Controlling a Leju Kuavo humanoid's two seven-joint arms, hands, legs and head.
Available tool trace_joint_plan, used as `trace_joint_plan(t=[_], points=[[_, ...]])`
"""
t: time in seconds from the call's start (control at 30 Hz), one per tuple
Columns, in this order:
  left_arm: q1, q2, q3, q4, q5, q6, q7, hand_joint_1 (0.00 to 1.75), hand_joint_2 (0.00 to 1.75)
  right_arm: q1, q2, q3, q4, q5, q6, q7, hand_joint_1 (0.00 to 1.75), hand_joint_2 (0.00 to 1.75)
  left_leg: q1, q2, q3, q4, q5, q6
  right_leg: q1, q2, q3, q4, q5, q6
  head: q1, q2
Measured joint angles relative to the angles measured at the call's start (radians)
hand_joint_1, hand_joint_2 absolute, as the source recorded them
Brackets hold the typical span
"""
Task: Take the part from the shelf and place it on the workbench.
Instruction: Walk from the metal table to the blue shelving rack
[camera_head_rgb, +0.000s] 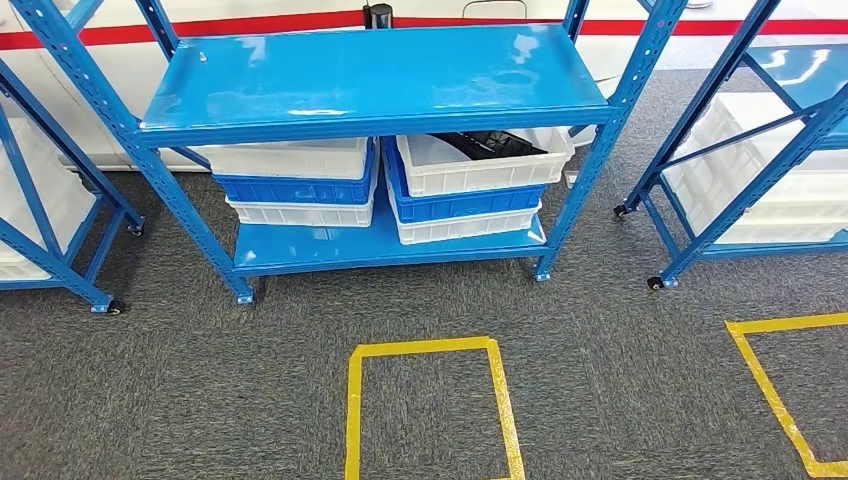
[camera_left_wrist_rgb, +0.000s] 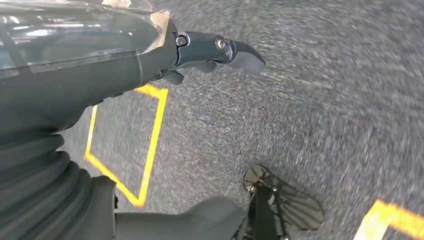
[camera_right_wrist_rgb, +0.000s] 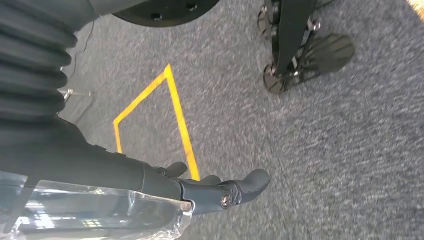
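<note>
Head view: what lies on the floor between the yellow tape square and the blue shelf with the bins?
Bare grey carpet separates the tape square from the shelf, per the head view.

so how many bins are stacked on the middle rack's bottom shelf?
6, in two stacks of three: left stack white, blue, white; right stack white with a dark part, blue, white. More may hide behind.

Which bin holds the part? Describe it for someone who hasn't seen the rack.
Start at the middle blue shelf rack facing the robot and drop to its lower shelf, where two stacks of bins stand side by side. Take the right stack: its top white bin is the one. Unlike its neighbours, a dark part lies visible inside it.
</note>
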Motion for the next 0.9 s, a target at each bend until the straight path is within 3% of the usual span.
trace_joint_plan(t=[0.53, 0.9], points=[[0.103, 0.097, -0.365, -0.099, 0.000, -0.285, 0.009, 0.00, 0.00, 0.101, -0.037, 0.042, -0.103, -0.199, 0.210, -0.103, 0.00, 0.00, 0.002, 0.000, 0.000, 0.000, -0.001, -0.001, 0.001, 0.000, 0.000, 0.000, -0.001, -0.001, 0.000, 0.000], [0.125, 0.118, -0.445, -0.125, 0.000, -0.326, 0.013, 0.00, 0.00, 0.122, -0.045, 0.053, -0.132, -0.228, 0.239, -0.118, 0.00, 0.00, 0.002, 0.000, 0.001, 0.000, -0.001, -0.001, 0.001, 0.000, 0.000, 0.000, -0.001, -0.001, 0.000, 0.000]])
